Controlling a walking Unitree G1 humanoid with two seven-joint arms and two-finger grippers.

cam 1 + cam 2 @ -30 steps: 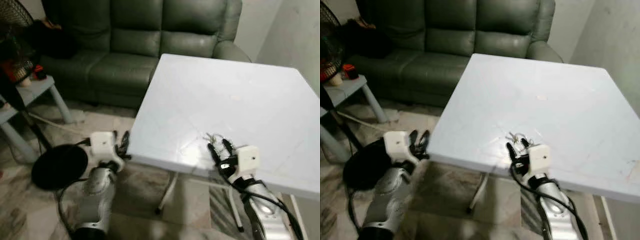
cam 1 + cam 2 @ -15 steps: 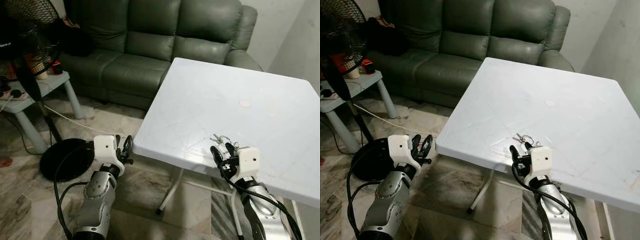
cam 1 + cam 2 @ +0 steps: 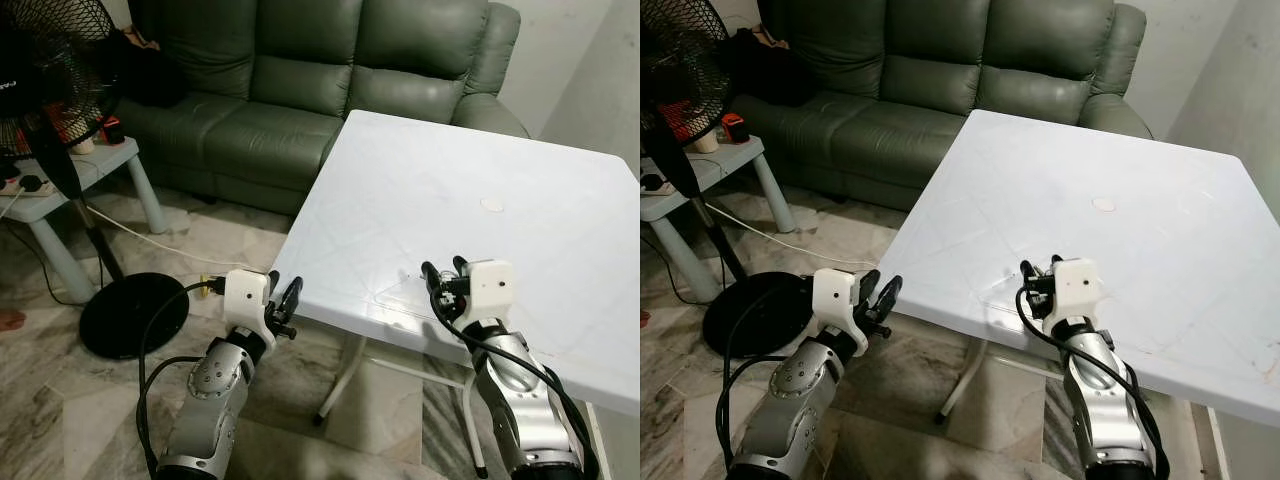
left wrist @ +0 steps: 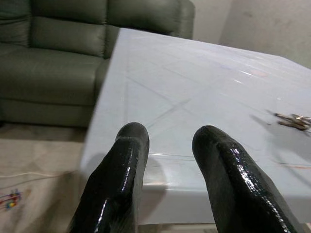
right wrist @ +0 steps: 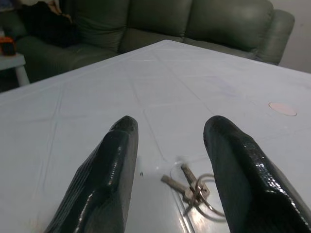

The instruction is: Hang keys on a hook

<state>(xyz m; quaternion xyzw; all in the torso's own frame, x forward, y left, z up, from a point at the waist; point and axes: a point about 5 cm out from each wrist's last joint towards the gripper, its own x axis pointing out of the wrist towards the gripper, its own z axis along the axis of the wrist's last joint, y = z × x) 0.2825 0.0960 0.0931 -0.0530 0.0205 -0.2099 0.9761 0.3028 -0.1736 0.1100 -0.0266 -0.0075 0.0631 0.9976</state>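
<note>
The reach for the pick-up is judged to be in hand: the small bunch of silver metal keys on a ring (image 5: 192, 187) lies flat on the square white plastic table (image 3: 520, 170) near its front edge, framed between the spread black fingers (image 5: 114, 160) of the right gripper (image 3: 444, 272), which is poised just above them. Next, a short descent and a closing of the fingers are called for, with care against the hard tabletop. The left gripper (image 3: 284, 297), fingers also parted, is held off the table's near-left corner over open floor, and no hook can be made out.

1. The head's stereo pair looks forward and down over the white table (image 3: 480, 170), facing the green sofa (image 3: 300, 80).
2. Each wrist camera looks low along its fingers (very near) across that same tabletop.
</note>
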